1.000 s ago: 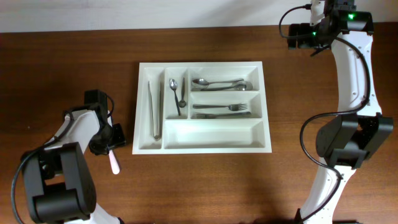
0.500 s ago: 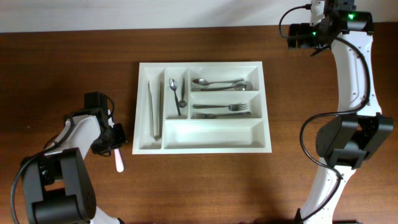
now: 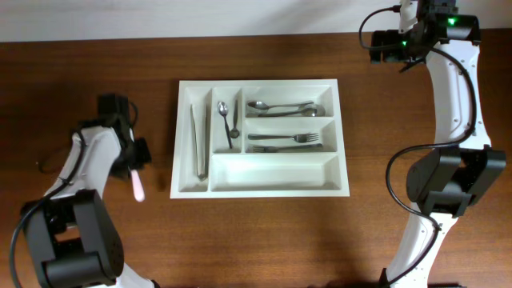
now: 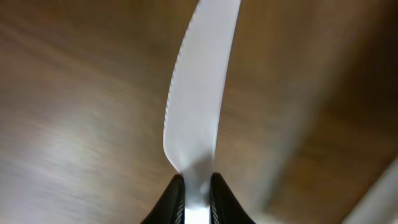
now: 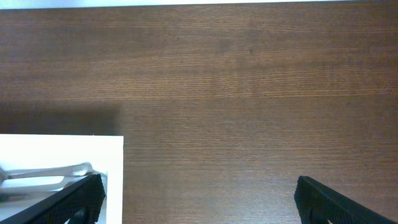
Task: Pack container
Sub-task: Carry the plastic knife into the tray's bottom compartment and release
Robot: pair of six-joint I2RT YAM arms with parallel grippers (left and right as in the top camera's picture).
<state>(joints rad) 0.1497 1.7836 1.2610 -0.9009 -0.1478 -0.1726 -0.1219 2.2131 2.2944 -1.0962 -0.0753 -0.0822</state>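
Lifted and swung slightly leftward, your left gripper (image 4: pixel 197 188) now clenches the knife (image 4: pixel 198 93). Carry it level over the container (image 3: pixel 272 193) mid-table, align with its empty long compartment (image 3: pixel 272 171), then lower before releasing.

White-shelled left arm (image 3: pixel 86 156) with black joints, white right arm (image 3: pixel 459 80), bulky black base housings (image 3: pixel 76 240), thin black cables (image 3: pixel 389 180) looping alongside, green light (image 3: pixel 453 22) glowing at right wrist.

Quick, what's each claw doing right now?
Left claw: closed on a knife.
Right claw: open, holding nothing.
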